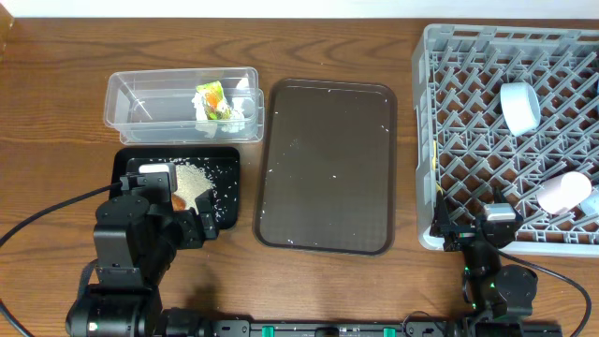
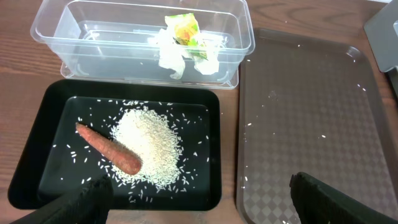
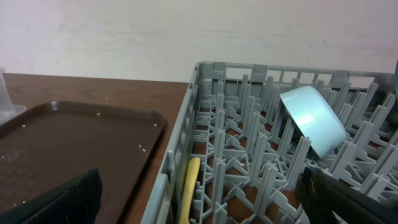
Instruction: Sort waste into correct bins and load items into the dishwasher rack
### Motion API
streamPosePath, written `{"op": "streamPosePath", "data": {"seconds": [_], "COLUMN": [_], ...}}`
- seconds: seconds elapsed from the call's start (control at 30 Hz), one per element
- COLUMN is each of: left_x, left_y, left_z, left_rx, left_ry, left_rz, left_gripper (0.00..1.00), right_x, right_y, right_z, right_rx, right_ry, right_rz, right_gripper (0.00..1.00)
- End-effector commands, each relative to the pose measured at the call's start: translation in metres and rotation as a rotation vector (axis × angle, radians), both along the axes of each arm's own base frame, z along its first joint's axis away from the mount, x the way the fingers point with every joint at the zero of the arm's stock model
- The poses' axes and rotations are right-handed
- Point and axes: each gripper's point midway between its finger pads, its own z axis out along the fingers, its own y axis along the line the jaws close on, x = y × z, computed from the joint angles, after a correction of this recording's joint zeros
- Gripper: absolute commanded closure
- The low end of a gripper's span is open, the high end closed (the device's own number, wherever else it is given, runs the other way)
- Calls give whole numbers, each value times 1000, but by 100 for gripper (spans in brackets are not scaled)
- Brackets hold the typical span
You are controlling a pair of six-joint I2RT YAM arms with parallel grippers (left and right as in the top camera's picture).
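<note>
The clear tub [image 1: 140,103] holds crumpled tissues [image 2: 180,56] and the green-orange-yellow wrapper [image 2: 185,28]. The black tray [image 2: 37,162] in front of it holds a heap of rice [image 2: 152,140] and the carrot piece [image 2: 109,148]. My left gripper [image 2: 202,211] is open and empty, above the black tray's near edge. The grey rack [image 1: 468,56] holds the light blue cup [image 3: 311,118], the small cup [image 1: 564,192] and the pale yellow spoon [image 3: 191,183] along its left wall. My right gripper [image 3: 199,211] is open and empty at the rack's near left corner. I do not see the plate or bowl.
The dark brown serving tray [image 1: 328,187] lies between the bins and the rack, with a few stray rice grains on it. Cables run from both wrists out toward the table's left and right sides.
</note>
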Motion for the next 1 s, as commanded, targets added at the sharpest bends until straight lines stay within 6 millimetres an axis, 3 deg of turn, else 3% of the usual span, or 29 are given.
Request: {"op": "streamPosePath", "data": {"seconds": [0.0,0.57,0.77,0.97], "left_x": [0,0,5,18], "left_y": [0,0,7,7], "left_z": [0,-3,-25,-49], "left_rx": [-6,3,1,-3], "left_ry": [-1,2,-82,-276], "left_rz": [4,-2,27,28], "left_gripper": [7,7,7,7], "right_x": [0,0,0,0], "right_y": [0,0,0,0], "right_z": [1,1,1,1], "right_rx": [-7,-7,-7,-7], "right_ry": [-5,-5,-5,-5], "right_rz": [0,0,0,0], "right_gripper": [1,1,1,1]}}
